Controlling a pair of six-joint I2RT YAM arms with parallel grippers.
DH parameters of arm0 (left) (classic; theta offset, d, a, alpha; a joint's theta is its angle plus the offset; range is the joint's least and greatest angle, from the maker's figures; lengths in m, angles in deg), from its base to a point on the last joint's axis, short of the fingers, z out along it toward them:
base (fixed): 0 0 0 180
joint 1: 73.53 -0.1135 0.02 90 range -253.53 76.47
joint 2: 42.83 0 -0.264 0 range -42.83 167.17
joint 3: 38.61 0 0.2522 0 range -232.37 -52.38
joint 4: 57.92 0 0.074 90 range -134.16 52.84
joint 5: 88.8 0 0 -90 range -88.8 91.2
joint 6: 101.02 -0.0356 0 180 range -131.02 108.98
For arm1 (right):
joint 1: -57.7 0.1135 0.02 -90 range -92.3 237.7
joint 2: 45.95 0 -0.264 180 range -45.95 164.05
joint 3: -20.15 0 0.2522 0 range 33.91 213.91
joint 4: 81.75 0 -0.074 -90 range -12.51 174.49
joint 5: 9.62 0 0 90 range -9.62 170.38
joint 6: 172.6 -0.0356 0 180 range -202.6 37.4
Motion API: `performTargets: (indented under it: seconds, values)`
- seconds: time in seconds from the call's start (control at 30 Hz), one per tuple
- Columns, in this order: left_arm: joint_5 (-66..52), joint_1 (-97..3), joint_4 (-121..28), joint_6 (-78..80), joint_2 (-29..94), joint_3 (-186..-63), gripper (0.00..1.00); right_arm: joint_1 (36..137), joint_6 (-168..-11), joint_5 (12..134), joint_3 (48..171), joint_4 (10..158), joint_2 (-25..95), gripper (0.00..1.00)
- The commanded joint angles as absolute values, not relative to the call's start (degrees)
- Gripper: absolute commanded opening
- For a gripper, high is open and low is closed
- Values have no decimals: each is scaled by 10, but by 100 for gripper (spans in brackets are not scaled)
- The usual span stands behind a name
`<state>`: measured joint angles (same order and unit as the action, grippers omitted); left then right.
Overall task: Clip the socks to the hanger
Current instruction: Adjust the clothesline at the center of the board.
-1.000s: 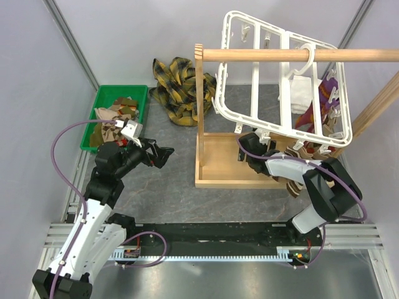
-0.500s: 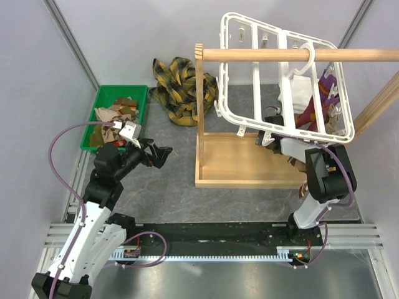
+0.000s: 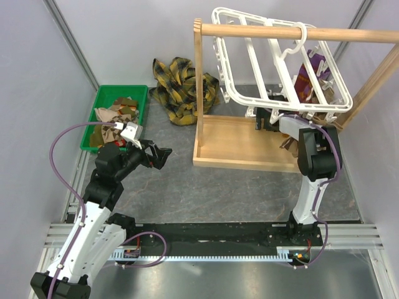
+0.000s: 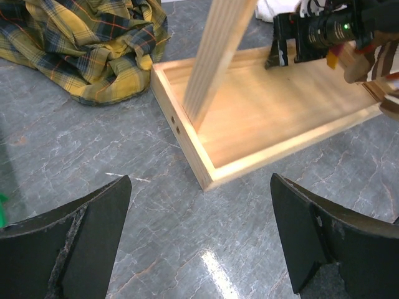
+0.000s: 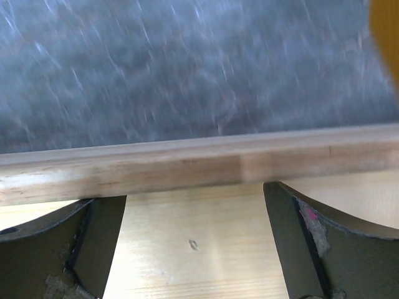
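Note:
The white grid hanger (image 3: 280, 68) hangs by its hook from the wooden rod (image 3: 293, 32), tilted, with socks (image 3: 308, 78) clipped at its right side. More socks (image 3: 115, 116) lie in the green bin (image 3: 142, 99). My left gripper (image 3: 163, 154) is open and empty above the grey table left of the tray; its view (image 4: 199, 249) shows bare table between the jaws. My right gripper (image 3: 260, 118) is open and empty under the hanger, low over the wooden tray's floor near its far rim (image 5: 187, 168). Some socks (image 4: 374, 62) show beside the right arm.
The wooden rack has an upright post (image 3: 199, 75) and a base tray (image 3: 240, 143), also in the left wrist view (image 4: 274, 118). A yellow-and-black plaid cloth (image 3: 181, 87) lies behind the post. Grey walls close the left and back sides.
My right arm has swung from the tray's middle toward its back rim. The rack and the hanger have shifted away from me and the hanger tilted. The left arm has not moved.

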<state>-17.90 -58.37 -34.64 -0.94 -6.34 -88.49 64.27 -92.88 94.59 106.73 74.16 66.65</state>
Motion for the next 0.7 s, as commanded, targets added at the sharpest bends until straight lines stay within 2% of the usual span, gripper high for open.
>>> performTargets:
  seconds: [0.0, 0.13, 0.37, 0.67]
  values:
    - [-166, -581, -349, -34, -64, -892, 99, 621, -877, 937, 1130, 800, 706, 98]
    - [-164, -581, -349, -34, -64, -892, 99, 619, -862, 902, 1141, 801, 703, 98]
    - [-159, -581, -348, -33, -74, -892, 99, 637, -890, 769, 1080, 796, 607, 98]
    - [-141, -581, -342, -31, -102, -890, 99, 756, -937, 746, 967, 799, 465, 98]
